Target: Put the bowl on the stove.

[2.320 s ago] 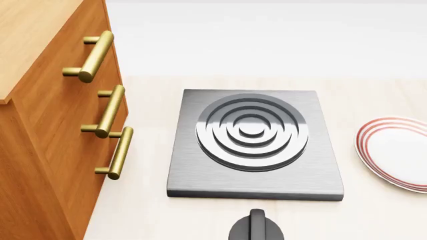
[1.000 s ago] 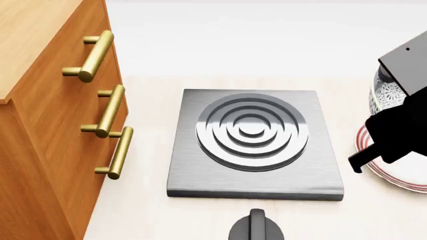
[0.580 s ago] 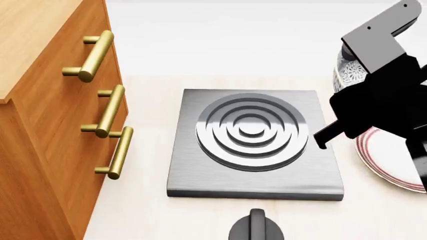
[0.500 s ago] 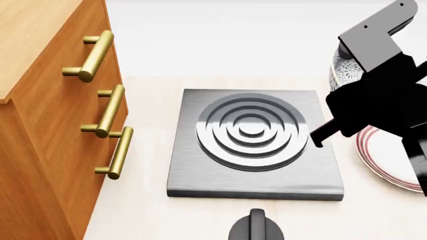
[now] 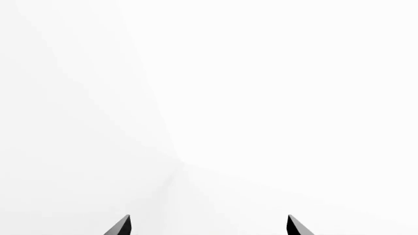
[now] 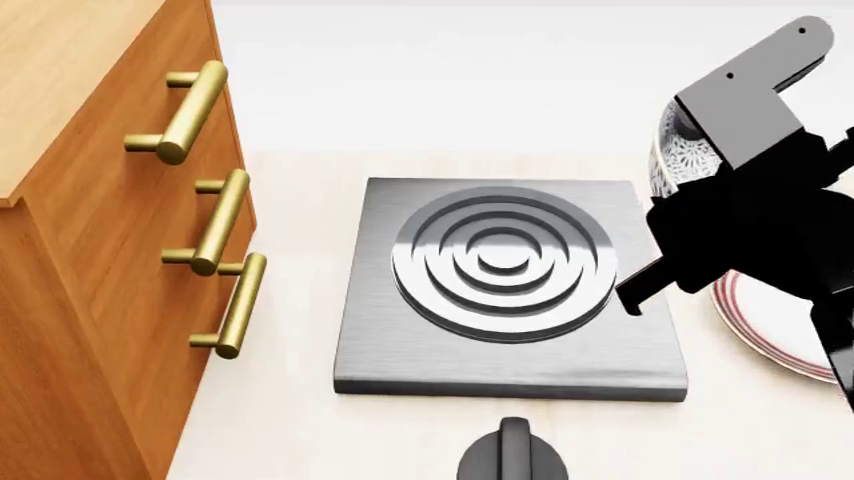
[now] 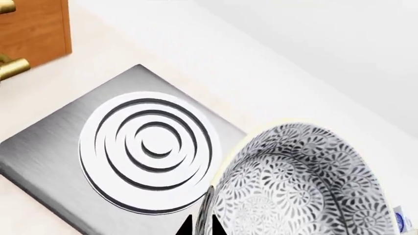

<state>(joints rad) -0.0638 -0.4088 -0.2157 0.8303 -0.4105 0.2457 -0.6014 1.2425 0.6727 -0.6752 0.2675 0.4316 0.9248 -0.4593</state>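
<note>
The bowl (image 7: 300, 181), white with a dense grey-blue floral pattern, hangs in the air in my right gripper (image 7: 201, 227), whose two fingertips pinch its rim. In the head view only a sliver of the bowl (image 6: 674, 158) shows behind the black right arm, above the stove's right edge. The stove (image 6: 400, 320), a dark grey slab with a ringed burner, lies on the counter; it also shows in the right wrist view (image 7: 52, 142), beside and below the bowl. My left gripper (image 5: 207, 226) is open and empty, facing blank white.
A wooden cabinet (image 6: 80, 300) with brass handles stands left of the stove. A red-ringed white plate (image 6: 767, 325) lies right of the stove, mostly under my right arm. A small black knob (image 6: 511, 455) sits in front of the stove.
My right arm came in from the right with the bowl and has moved left, from over the plate toward the stove's right edge.
</note>
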